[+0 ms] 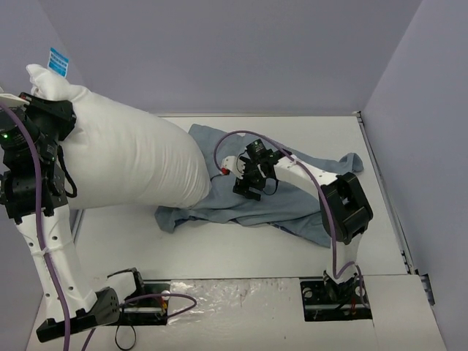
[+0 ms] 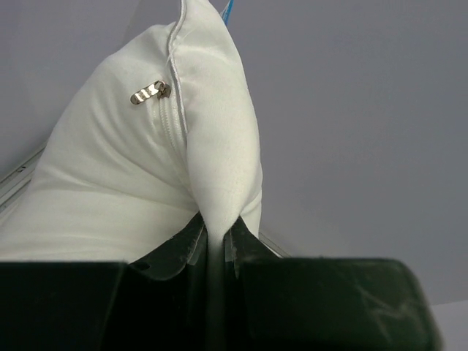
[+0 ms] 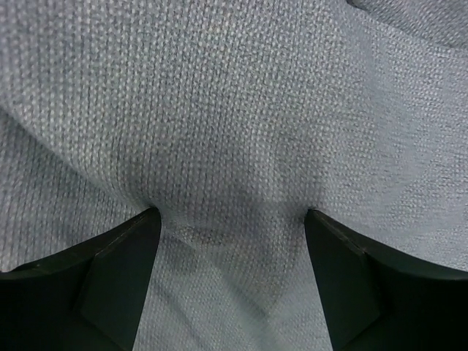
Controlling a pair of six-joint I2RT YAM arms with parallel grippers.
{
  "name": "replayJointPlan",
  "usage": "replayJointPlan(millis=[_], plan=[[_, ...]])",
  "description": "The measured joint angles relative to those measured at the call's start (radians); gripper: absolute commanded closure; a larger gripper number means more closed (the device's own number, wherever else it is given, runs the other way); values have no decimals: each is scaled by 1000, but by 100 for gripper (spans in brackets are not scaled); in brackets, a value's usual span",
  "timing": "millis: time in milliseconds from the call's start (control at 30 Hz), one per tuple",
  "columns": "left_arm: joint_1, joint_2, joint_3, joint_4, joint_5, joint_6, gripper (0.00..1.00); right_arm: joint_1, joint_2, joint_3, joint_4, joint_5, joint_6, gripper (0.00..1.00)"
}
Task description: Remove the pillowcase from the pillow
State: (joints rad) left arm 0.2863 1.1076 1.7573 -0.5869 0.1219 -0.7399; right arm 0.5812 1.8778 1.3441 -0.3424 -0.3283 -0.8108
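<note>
Top view: the pillow [image 1: 131, 157] is held up over the far-left corner of the table [image 1: 219, 256]. The left gripper [image 1: 45, 110] has its upper end, and its lower end touches the pillowcase [image 1: 292, 208]. The pillowcase lies crumpled mid-table, reaching towards the right edge, with the right gripper [image 1: 247, 183] on it.

Left wrist view: jaws clenched on a pillow corner fold, below a zip pull [image 2: 150, 92].

Right wrist view: fingers [image 3: 110, 292] spread apart, gripping nothing, tips against grey-blue cloth.
</note>
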Motion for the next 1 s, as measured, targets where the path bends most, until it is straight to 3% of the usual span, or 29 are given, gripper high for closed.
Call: replayJointPlan(millis=[133,233,333,367,533,633,833,1000], plan=[[0,-6,-6,-9,-12,7,98,2,16,-47,75,33,31,39],[0,-6,-8,-11,-18,8,98,2,37,-74,115,57,53,69],[0,-6,-9,-13,-24,13,98,-3,43,-89,135,72,77,87],[0,-6,-9,-13,-26,15,98,-7,43,-90,142,72,84,98],[2,-5,-18,-14,-39,26,98,-89,41,-79,154,19,140,100],[2,-4,-34,-18,-49,27,98,-183,37,8,102,-49,182,100],[2,-4,-108,-45,-64,13,98,-336,14,394,11,-222,276,100],[2,-3,-169,-69,-71,0,98,-384,-33,627,-14,-329,378,100]])
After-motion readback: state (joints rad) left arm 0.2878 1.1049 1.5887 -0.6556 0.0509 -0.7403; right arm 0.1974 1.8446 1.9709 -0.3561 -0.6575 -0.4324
